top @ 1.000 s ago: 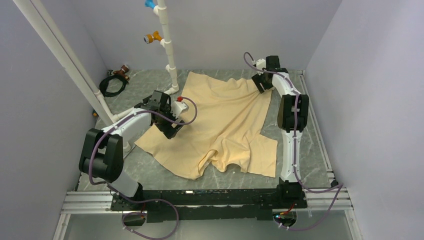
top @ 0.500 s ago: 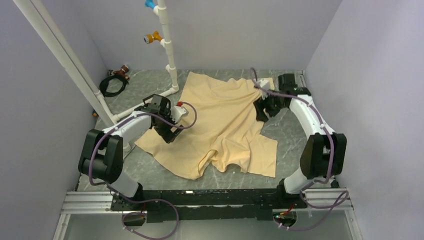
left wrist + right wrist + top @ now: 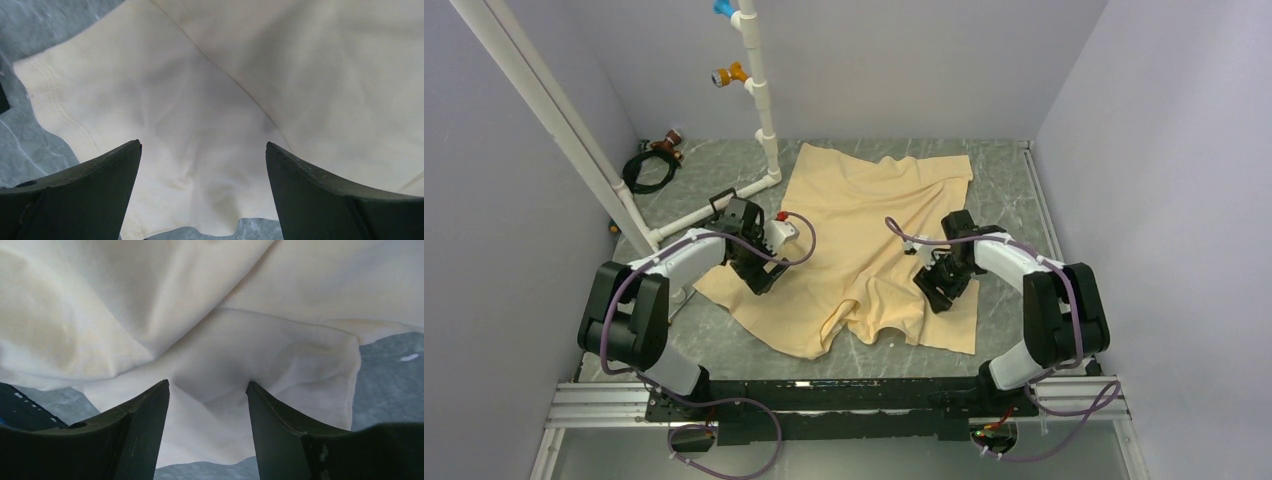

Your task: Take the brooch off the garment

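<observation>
The beige garment (image 3: 874,225) lies spread and rumpled across the middle of the grey marbled counter (image 3: 1014,190), one corner reaching toward the back wall and its near hem lying close to the arm bases. Where the brooch sits cannot be told; no view shows it. The left tool (image 3: 759,272) hangs low over the garment's left edge. In the left wrist view the left tool's (image 3: 202,145) dark fingers (image 3: 95,192) stand wide apart with nothing between them, above a stitched hem of cloth (image 3: 50,95) with bare counter (image 3: 30,35) showing beside it. The right tool (image 3: 939,288) is down at the garment's right side, near its near-right corner. In the right wrist view the right tool (image 3: 206,383) has its fingers (image 3: 135,435) parted less widely, and they clasp nothing; folded cloth (image 3: 215,305) lies just below the tips and bare counter (image 3: 390,380) shows to the right. Whether those tips touch the cloth cannot be told. A white pipe stand (image 3: 762,100) rises at the back of the counter, carrying a blue knob (image 3: 722,8) and an orange knob (image 3: 724,75), and a black coiled cable (image 3: 646,168) lies in the far left corner.
</observation>
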Motion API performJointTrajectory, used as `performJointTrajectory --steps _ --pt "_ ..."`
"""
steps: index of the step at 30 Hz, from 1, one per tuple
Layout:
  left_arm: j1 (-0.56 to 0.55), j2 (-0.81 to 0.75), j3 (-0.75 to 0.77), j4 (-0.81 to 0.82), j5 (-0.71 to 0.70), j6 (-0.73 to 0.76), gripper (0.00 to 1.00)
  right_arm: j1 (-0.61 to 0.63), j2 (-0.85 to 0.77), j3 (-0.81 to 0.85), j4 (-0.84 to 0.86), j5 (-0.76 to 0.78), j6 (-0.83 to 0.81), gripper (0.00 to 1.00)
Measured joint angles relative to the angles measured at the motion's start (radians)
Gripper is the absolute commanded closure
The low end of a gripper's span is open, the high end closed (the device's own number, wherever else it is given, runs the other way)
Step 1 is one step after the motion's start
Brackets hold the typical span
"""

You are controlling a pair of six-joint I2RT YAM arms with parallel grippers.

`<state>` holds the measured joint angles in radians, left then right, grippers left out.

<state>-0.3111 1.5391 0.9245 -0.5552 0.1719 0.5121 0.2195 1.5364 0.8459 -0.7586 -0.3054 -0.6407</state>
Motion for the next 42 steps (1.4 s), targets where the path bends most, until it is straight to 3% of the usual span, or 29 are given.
performJointTrajectory --steps 6,15,21,26,29,34,37,40,42 --pt "0.000 -0.008 -0.053 0.015 -0.022 0.009 0.00 -0.028 -0.058 -0.066 0.069 0.073 -0.062 0.39" --pt "0.000 -0.031 -0.101 0.019 -0.034 0.049 0.02 -0.292 -0.102 -0.112 0.089 0.121 -0.209 0.38" --pt "-0.022 -0.109 -0.116 0.009 0.079 0.088 0.22 -0.428 -0.031 -0.043 0.034 0.122 -0.277 0.37" --pt "-0.179 -0.243 -0.130 0.005 0.198 0.132 0.44 -0.459 0.011 0.047 -0.065 0.043 -0.289 0.36" --pt "-0.331 -0.307 -0.140 -0.002 0.321 0.167 0.53 -0.459 -0.080 0.094 -0.197 -0.117 -0.336 0.40" --pt "-0.394 -0.285 -0.157 0.013 0.428 0.185 0.55 -0.431 -0.256 0.068 -0.272 -0.280 -0.421 0.42" --pt "-0.432 -0.251 -0.169 0.016 0.490 0.187 0.54 -0.337 -0.406 0.000 -0.282 -0.377 -0.449 0.44" --pt "-0.391 -0.246 -0.172 0.014 0.552 0.182 0.52 -0.179 -0.515 -0.105 -0.210 -0.401 -0.388 0.44" --pt "-0.291 -0.249 -0.171 0.019 0.626 0.163 0.51 -0.045 -0.561 -0.170 -0.150 -0.399 -0.317 0.44"
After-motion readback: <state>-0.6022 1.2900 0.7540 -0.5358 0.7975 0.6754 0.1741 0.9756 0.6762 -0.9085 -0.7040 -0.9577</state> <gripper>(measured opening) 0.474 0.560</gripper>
